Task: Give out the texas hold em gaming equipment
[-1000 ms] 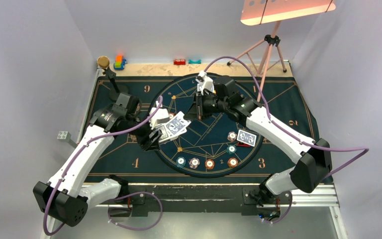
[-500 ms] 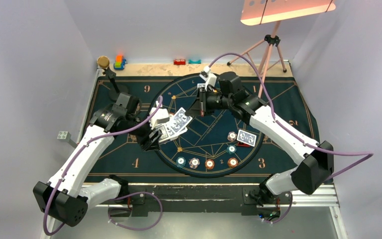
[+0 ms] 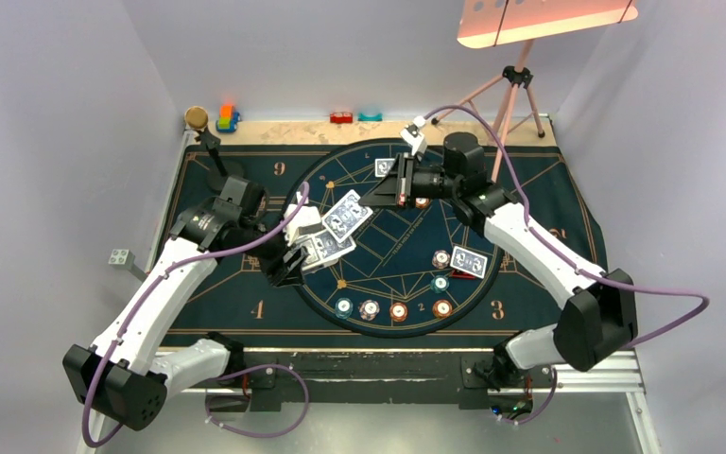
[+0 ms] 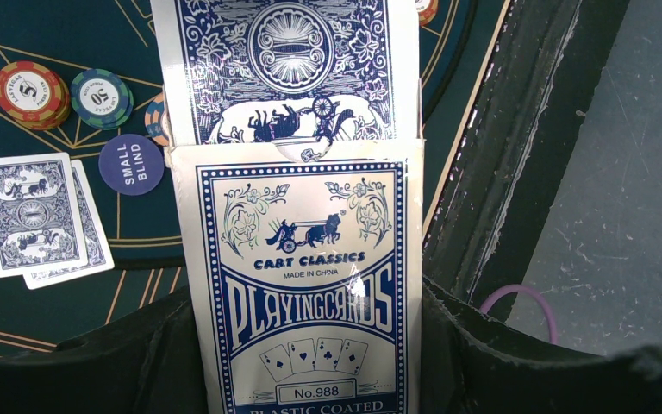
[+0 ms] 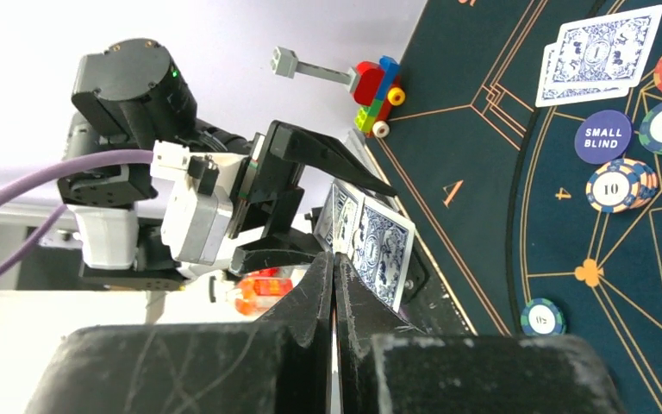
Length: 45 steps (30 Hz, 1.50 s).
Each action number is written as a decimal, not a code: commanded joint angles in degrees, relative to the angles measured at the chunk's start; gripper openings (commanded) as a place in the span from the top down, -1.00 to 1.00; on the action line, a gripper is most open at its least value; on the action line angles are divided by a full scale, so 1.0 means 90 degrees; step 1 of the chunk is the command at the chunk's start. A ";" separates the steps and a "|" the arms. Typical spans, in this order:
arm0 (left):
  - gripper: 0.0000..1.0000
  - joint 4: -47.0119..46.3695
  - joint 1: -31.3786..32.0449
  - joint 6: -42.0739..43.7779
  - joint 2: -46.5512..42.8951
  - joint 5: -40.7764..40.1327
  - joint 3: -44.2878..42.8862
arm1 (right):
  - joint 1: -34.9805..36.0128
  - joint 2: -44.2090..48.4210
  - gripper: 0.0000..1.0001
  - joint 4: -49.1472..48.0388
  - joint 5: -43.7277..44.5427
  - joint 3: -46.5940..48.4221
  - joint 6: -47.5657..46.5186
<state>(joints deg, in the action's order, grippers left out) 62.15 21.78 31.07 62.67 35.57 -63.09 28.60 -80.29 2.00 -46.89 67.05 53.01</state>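
My left gripper (image 4: 309,341) (image 3: 293,257) is shut on a blue and white playing card box (image 4: 306,276) (image 3: 324,248). Blue-backed cards (image 4: 289,69) stick out of its open end. The right gripper (image 5: 334,269) (image 3: 378,195) is shut on one blue-backed card (image 3: 348,215) (image 5: 385,250), held just beyond the box over the round mat. Its white edge shows between the closed fingers. A single card (image 3: 384,167) lies at the far side of the mat. A pair of cards (image 3: 469,261) (image 4: 34,216) lies at the left beside a small blind disc (image 4: 131,164). Several chips (image 3: 398,310) line the near arc.
A black stand (image 3: 213,151) rises at the far left of the mat (image 3: 529,189). Toy blocks (image 3: 228,117) (image 3: 341,117) sit on the wooden strip behind. A pink tripod (image 3: 510,95) with a flat panel stands at the far right. The left arm's wrist (image 5: 138,172) shows in the left half of the right wrist view.
The right gripper has closed on a card and drawn it out of the box, up and to the right. Its wrist swung toward the far right. The left arm stayed still.
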 commanded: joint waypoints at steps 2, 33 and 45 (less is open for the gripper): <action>0.81 -0.0207 -0.0037 0.0064 -0.0068 0.0149 -0.0012 | -0.0296 -0.0030 1.00 -0.1524 -0.0643 -0.0467 0.1270; 0.81 0.0020 -0.0037 -0.0007 -0.0073 0.0559 -0.0004 | -0.1889 -0.5133 1.00 -0.0088 0.2593 0.4012 -0.0084; 0.81 0.0036 -0.0037 -0.0053 -0.0041 0.0627 -0.0021 | -0.1836 -0.5831 -0.24 0.0895 0.3433 0.4557 -0.0293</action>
<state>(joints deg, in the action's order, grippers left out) 62.67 21.78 31.03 62.67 38.48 -62.89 12.10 -132.55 4.91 -19.46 104.14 51.51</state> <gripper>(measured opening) 0.698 0.457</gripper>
